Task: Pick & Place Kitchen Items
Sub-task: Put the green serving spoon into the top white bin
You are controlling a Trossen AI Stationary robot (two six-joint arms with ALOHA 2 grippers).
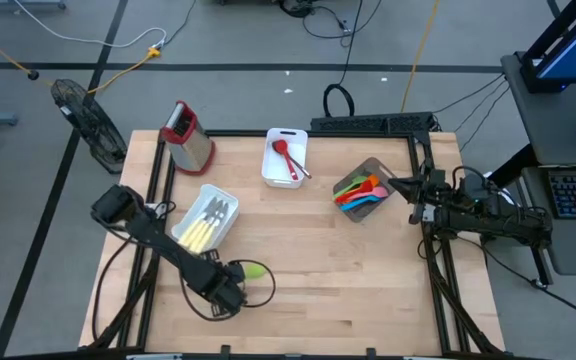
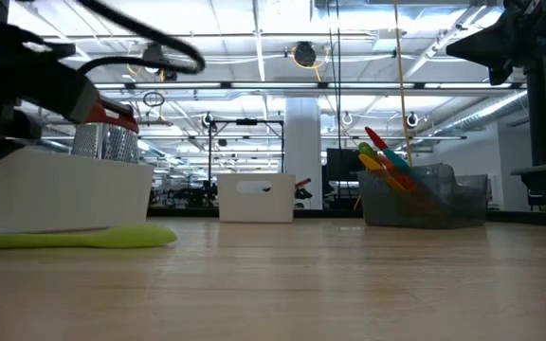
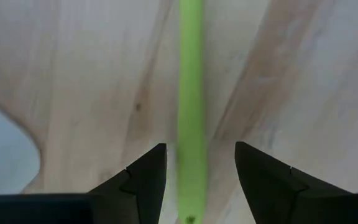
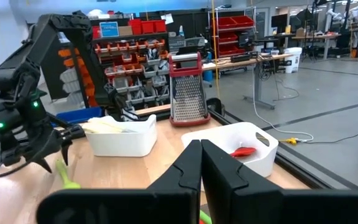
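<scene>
A lime-green utensil (image 1: 253, 269) lies flat on the wooden table near the front left; the low view shows it as a green strip (image 2: 74, 238). My left gripper (image 3: 201, 155) points down over its handle (image 3: 191, 93), open, with one finger on each side and a gap to both. My right gripper (image 4: 201, 149) is shut on nothing and held level at the table's right edge (image 1: 400, 186). Other kitchen items lie in bins: pale-yellow cutlery (image 1: 206, 222), a red utensil (image 1: 283, 150) and several coloured spoons (image 1: 360, 190).
A white bin (image 1: 223, 200) stands just behind my left gripper, and another white bin (image 1: 286, 178) at the far middle. A grey bin (image 1: 378, 170) is at the far right. A steel grater with a red top (image 1: 186, 135) stands at the far left.
</scene>
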